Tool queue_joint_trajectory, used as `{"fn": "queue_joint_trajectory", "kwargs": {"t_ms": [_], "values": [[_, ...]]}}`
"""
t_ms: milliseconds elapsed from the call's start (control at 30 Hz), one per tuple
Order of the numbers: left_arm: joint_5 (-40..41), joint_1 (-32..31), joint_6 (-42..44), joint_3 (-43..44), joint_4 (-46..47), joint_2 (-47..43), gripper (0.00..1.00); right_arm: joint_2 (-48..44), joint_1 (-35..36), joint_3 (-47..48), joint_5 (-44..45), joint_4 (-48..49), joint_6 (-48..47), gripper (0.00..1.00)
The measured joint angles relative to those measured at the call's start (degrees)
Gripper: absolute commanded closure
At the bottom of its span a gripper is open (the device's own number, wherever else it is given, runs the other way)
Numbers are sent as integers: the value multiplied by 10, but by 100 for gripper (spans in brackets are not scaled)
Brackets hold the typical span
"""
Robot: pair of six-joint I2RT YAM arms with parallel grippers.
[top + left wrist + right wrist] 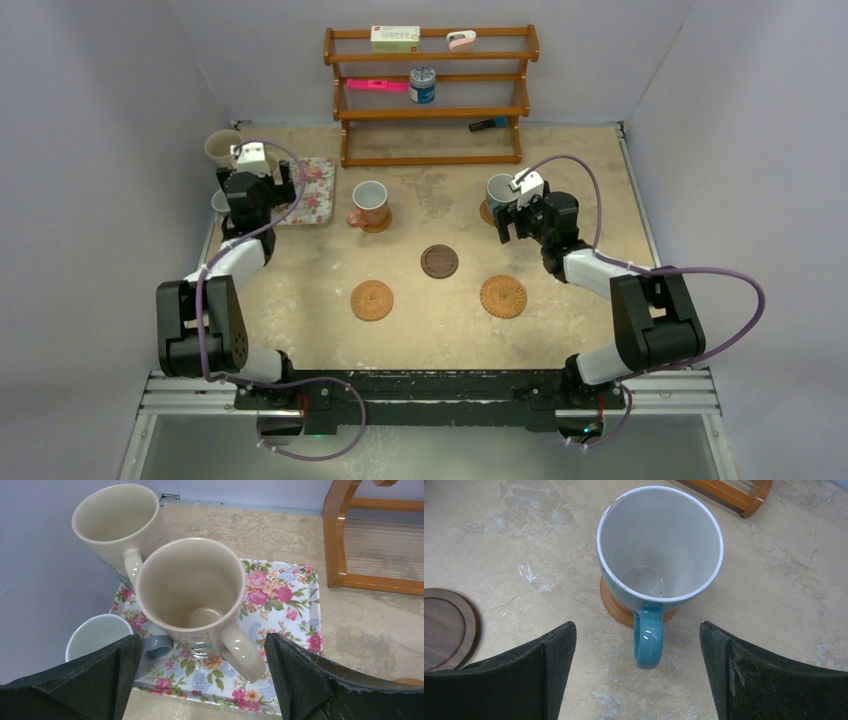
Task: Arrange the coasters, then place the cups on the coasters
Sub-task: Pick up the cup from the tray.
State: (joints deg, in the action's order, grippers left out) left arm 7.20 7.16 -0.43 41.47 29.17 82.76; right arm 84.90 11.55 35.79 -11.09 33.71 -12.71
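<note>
Since blue mug point(659, 545) sits on its coaster point(616, 607) at 12, my right gripper point(638, 630) hangs wide; left gripper point(202, 645), wide too, frames cream mug point(187, 587) on tray point(295, 595), prob nxt pickup.

No writing can be read in any view. The white box point(395, 38) on the top shelf of the wooden rack point(432, 112) bears a red mark and some print, too small to make out. The label on the blue-and-silver tin can point(422, 85) one shelf lower is just as illegible.
</note>
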Motion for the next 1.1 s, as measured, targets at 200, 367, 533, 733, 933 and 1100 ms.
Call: {"fn": "queue_joint_trajectory", "kwargs": {"t_ms": [200, 367, 533, 733, 933, 1100], "values": [[-40, 39, 0, 46, -54, -10, 0, 0, 0, 0, 0, 0, 0, 6], [-64, 100, 0, 60, -99, -23, 0, 0, 0, 0, 0, 0, 0, 6], [-92, 155, 0, 75, -140, -11, 0, 0, 0, 0, 0, 0, 0, 6], [-114, 175, -2, 110, -170, 47, 0, 0, 0, 0, 0, 0, 0, 6], [-121, 182, -4, 125, -192, 91, 0, 0, 0, 0, 0, 0, 0, 6], [-121, 186, -4, 129, -197, 102, 0, 0, 0, 0, 0, 0, 0, 6]]}}
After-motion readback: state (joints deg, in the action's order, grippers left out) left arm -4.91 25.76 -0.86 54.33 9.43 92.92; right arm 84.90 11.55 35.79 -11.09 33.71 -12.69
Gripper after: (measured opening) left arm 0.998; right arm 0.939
